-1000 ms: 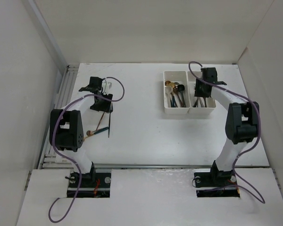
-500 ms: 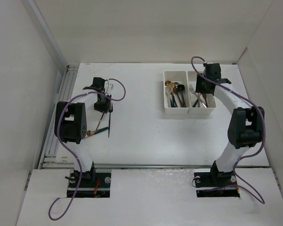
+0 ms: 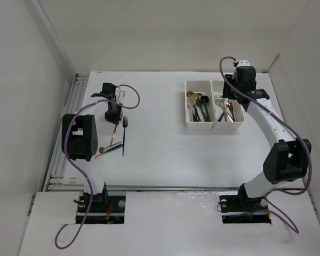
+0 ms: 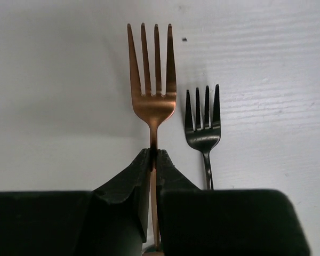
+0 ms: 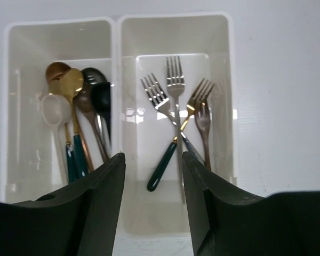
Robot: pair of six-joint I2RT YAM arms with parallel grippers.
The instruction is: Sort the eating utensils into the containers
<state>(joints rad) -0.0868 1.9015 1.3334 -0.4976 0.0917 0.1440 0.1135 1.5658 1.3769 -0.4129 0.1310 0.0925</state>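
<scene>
Fork point(image 4: 151, 101), copper, pinched in left tool point(image 4: 153, 156); right tool point(image 5: 152, 157) spread above containers point(image 5: 116, 53).

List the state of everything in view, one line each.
left gripper, jaws shut on copper fork
right gripper, jaws open, empty
copper fork, pinched at the neck
black fork, loose on table beside it
copper spoon, loose on table
left bin, holds spoons
right bin, holds forks

A robotics lab test cell: a flat white table point(image 3: 170, 154) boxed in by plain white panel walls point(image 3: 21, 96), with a black-and-white jointed left arm point(image 3: 77, 141) and matching right arm point(image 3: 272, 125) bolted at its near edge, trailing loose purple cables point(image 3: 57, 241).
</scene>
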